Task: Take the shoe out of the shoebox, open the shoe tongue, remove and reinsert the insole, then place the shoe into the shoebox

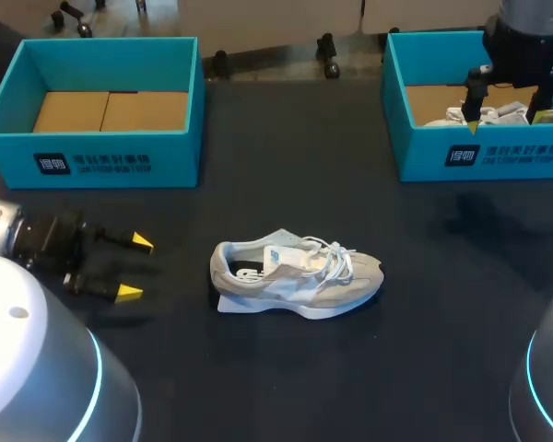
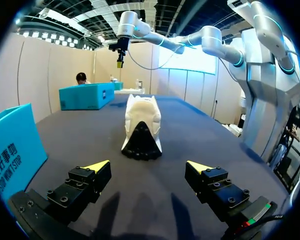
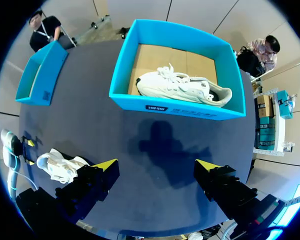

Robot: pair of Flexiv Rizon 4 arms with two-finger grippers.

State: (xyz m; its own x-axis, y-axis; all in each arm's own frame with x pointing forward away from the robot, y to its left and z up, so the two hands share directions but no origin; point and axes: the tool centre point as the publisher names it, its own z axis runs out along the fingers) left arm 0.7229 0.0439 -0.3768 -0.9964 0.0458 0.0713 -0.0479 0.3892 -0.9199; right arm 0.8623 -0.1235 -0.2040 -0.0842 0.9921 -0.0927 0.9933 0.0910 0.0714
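— Shoe first: where is the grey and white lace-up shoe (image 1: pixel 295 276)?
— Out on the dark desk (image 1: pixel 369 387), nearer me than the 2 boxes and roughly between them side to side. Its toe points toward my right, its heel toward the left gripper (image 1: pixel 136 267). A flat white edge shows under the heel end; I cannot tell what it is.
— And the left gripper?
— Released. Its 2 yellow-tipped fingers stand wide apart low over the desk with nothing between them. From its wrist, the left gripper (image 2: pixel 149 167) faces the grey shoe (image 2: pixel 141 127), which lies ahead and apart from it.
— The boxes?
— The open teal cardboard left shoebox (image 1: pixel 92 157) shows only its brown floor. The matching right shoebox (image 1: pixel 498 157) holds a white lace-up shoe (image 1: pixel 461 115).
— The right gripper?
— Also released. The right gripper (image 1: pixel 507 110) hangs over the desk just in front of the right shoebox. From its wrist, the right gripper (image 3: pixel 156 165) looks down on that box (image 3: pixel 175 107) and the white shoe (image 3: pixel 182 87) lying along its floor, well below the fingers. The grey shoe (image 3: pixel 60 165) shows on the desk off to one side.
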